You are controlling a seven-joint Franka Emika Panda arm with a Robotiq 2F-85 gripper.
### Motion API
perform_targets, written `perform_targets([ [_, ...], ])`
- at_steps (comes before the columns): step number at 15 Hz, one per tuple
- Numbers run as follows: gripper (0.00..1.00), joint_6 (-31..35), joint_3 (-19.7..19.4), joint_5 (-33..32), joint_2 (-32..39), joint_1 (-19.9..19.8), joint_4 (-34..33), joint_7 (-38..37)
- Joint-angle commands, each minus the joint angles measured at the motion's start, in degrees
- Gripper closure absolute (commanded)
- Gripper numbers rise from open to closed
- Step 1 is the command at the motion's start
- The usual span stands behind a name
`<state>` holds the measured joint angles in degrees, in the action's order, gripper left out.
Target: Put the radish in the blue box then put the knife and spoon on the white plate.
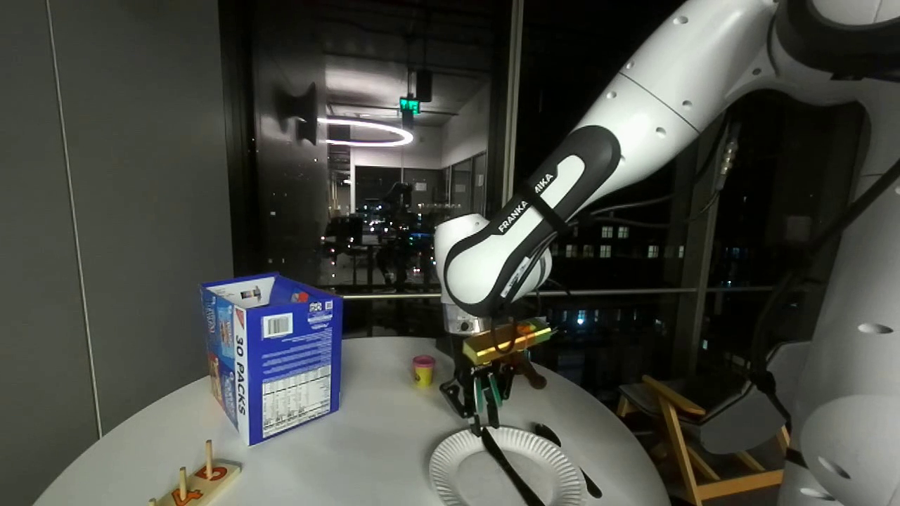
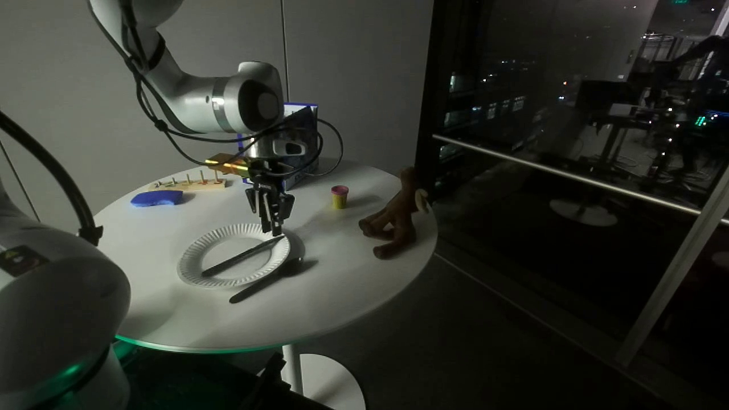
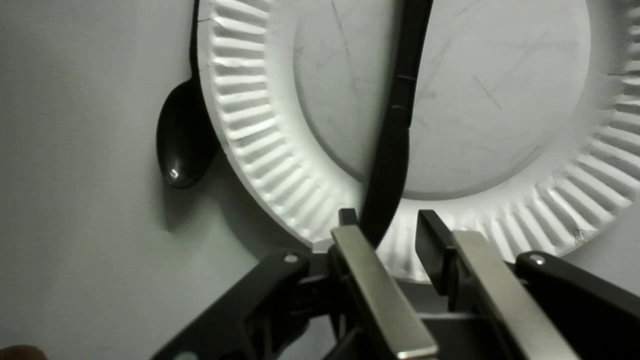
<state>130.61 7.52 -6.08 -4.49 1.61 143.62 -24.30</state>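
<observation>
The black knife (image 1: 508, 464) lies across the white paper plate (image 1: 450, 465). In the wrist view the knife (image 3: 397, 120) has its blade end on the plate's ribbed rim (image 3: 245, 90). My gripper (image 1: 485, 425) is open above that rim. In the wrist view the blade end shows between the fingertips (image 3: 388, 218), close to the left one. The black spoon (image 3: 185, 135) lies on the table beside the plate, also in an exterior view (image 2: 276, 277). The blue box (image 1: 299, 379) stands open-topped at the table's far side. A small red patch shows inside; I cannot tell whether it is the radish.
A yellow cup with a pink lid (image 1: 422, 371) stands beyond the plate. A brown stuffed toy (image 2: 398, 219) sits near the table's edge. A wooden peg board (image 2: 191, 184) and a flat blue object (image 2: 156, 198) lie on the table. A wooden chair (image 1: 675, 429) stands beyond the table.
</observation>
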Motion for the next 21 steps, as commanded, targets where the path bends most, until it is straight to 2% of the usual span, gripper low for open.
perform_targets([
  [1,0.63,-0.1,-0.7,0.0,0.0,0.7,-0.1,0.0],
  [2,0.38,-0.1,-0.7,0.0,0.0,0.7,-0.1,0.1],
  [4,0.31,0.2,-0.8,-0.6,-0.5,0.5,0.2,-1.8],
  [8,0.02,0.4,-1.9,1.2,-5.4,0.0,4.4,-1.7],
  [17,0.00,5.1,-5.9,4.8,-17.9,-3.6,19.0,0.1],
  [18,0.00,3.5,-6.1,4.9,-15.5,-4.2,14.6,0.1],
  [21,0.00,2.1,-7.6,6.5,-17.8,-5.1,15.0,2.9],
])
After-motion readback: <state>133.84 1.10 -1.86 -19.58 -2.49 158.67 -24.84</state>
